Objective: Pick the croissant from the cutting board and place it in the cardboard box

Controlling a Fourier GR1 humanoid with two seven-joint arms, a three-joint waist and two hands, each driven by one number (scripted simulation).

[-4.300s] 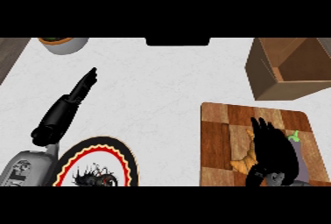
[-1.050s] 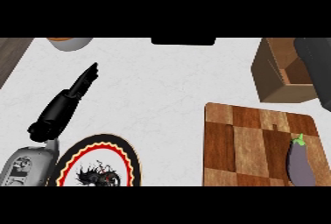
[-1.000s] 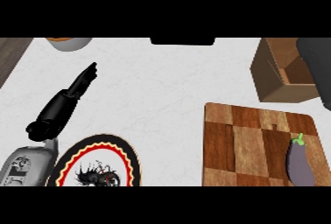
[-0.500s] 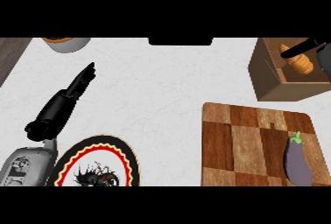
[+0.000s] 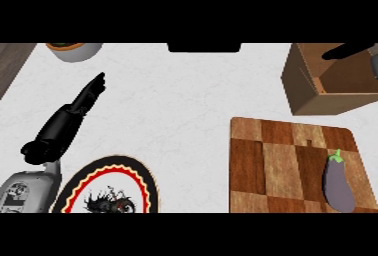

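Observation:
The cardboard box (image 5: pixel 317 82) stands open at the upper right of the counter. Part of my right hand (image 5: pixel 348 50) shows as a black shape over the box's far side, running off the right edge. No croissant is visible anywhere; I cannot tell whether it is in the hand or in the box. The wooden cutting board (image 5: pixel 284 170) lies at the lower right and carries only a purple eggplant (image 5: pixel 339 182). My left hand (image 5: pixel 85 97) rests on the counter at the left, open, fingers straight and pointing away.
A round plate (image 5: pixel 111 185) with a red and yellow rim sits at the lower left, beside my left forearm. A grey bowl (image 5: pixel 74 51) stands at the top left, and a black object (image 5: pixel 204 47) at the top centre.
My right hand carried the croissant from the cutting board up over the box. Half a second ago the croissant showed in the hand above the box; now it is out of sight.

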